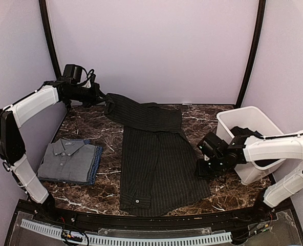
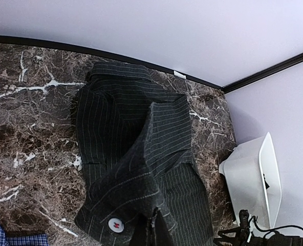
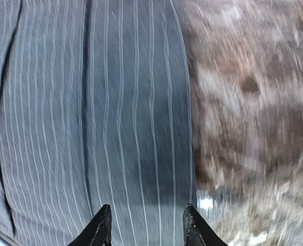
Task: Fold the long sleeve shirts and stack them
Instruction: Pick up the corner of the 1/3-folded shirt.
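Lying at left, grey shirt [image 1: 67, 159]: folded, collar up, set squarely on a folded blue shirt [image 1: 96, 165] whose edge shows along the right side. Both rest on the marble table [image 1: 85, 125], well apart from the garment at centre.
left gripper [image 1: 104, 97]: at the far-left part of the table, raised above the surface and clenched on a corner of the pinstriped shirt [image 1: 156, 164]. The left wrist view shows the pinched cloth bunched at the fingers, with a pale button [image 2: 115, 224] just beside the grip.
pinstriped shirt: charcoal, spread lengthwise down the centre of the table. Its far end is folded across and rises leftward to the held corner, while the near end lies flat.
right gripper [image 3: 146, 228]: low over the right edge of the pinstriped shirt, fingers [image 3: 103, 228] spread apart, with only the striped cloth below showing between them. Whether they touch the cloth cannot be told.
white tub [image 1: 249, 114]: stands at the right side of the table, just behind the right arm.
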You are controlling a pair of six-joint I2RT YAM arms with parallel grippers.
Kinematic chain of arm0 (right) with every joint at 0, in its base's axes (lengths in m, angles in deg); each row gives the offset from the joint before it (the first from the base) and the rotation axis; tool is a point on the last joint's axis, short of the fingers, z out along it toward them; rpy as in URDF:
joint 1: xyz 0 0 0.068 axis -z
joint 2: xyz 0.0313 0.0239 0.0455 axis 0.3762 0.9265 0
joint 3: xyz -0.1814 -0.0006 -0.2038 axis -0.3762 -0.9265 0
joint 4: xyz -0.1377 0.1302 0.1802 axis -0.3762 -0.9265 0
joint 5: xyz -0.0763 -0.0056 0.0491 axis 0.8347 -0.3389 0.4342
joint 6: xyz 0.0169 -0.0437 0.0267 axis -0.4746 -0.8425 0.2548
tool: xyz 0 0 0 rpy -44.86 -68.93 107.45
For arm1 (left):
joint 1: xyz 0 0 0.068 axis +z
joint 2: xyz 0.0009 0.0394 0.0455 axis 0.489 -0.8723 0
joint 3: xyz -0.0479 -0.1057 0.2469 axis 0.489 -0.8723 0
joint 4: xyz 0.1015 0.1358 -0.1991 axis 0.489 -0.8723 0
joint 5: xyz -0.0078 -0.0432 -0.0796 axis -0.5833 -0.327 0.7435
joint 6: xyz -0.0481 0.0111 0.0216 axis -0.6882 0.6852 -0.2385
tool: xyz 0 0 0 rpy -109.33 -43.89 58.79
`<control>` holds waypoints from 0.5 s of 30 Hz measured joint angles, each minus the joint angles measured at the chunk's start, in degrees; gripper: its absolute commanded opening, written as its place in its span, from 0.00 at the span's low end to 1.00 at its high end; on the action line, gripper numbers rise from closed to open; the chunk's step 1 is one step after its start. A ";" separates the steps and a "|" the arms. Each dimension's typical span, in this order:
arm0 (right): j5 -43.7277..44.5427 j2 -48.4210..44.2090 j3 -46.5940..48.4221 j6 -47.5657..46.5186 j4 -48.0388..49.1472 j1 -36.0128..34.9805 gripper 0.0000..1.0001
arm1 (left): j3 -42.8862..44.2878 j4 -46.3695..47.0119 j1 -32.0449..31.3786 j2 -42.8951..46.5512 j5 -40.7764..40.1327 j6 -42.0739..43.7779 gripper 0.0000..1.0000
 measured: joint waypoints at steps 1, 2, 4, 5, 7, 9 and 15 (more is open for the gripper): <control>0.04 -1.57 -1.18 1.62 -1.11 -1.05 0.43 | 0.00 0.00 0.00 0.00 0.04 0.00 0.00; 0.07 -2.95 -2.16 2.97 -2.16 -1.79 0.42 | 0.00 0.00 0.00 0.00 0.09 0.00 0.00; 0.13 -5.31 -4.00 5.51 -3.82 -2.93 0.40 | 0.02 0.02 0.00 0.00 0.11 0.00 0.00; 0.13 -6.40 -4.94 6.60 -4.48 -3.34 0.39 | 0.02 0.04 0.00 0.00 0.13 0.00 0.00; 0.04 -8.44 -7.23 9.20 -5.51 -4.00 0.36 | 0.02 0.09 0.00 0.00 0.15 0.00 0.00; -0.50 -9.46 -9.09 10.91 -5.88 -4.50 0.33 | 0.02 0.24 0.00 0.00 0.22 -0.02 0.00; -1.51 -9.90 -12.46 15.21 -5.55 -5.64 0.21 | 0.17 0.68 0.00 0.00 0.57 -0.02 0.00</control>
